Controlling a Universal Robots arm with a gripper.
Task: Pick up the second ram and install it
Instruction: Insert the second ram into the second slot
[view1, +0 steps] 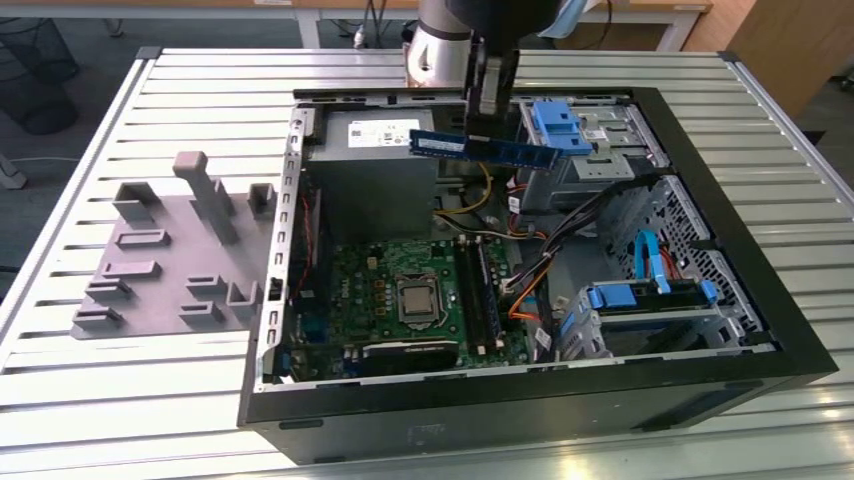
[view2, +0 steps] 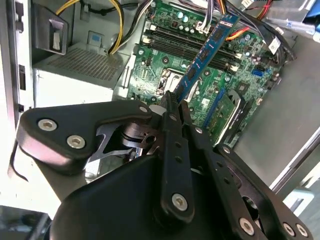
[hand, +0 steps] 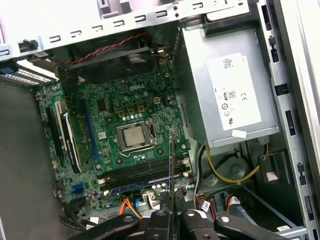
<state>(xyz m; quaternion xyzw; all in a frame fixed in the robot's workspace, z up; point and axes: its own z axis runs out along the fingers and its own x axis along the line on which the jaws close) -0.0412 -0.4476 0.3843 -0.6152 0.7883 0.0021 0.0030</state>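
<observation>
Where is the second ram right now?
In the exterior view the second ram is clamped in the gripper, in the air over the open computer case, near the power supply and the blue drive bracket.

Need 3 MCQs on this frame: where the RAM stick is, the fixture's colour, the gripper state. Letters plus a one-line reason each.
1. Where is the second ram?
A. seated in a motherboard slot
B. in the air above the open case
C. lying on the fixture

2. What colour is the plastic fixture on the table?
A. grey
B. red
C. yellow

3. What state is the gripper in?
A. open and empty
B. shut on a cable
C. shut on the second ram

Answers:
1 B: the exterior view shows the stick lifted clear of the board, up over the case.
2 A: the fixture is plain grey, at the exterior view's left of the case.
3 C: in the second wrist view the fingers pinch one end of the stick.
</observation>
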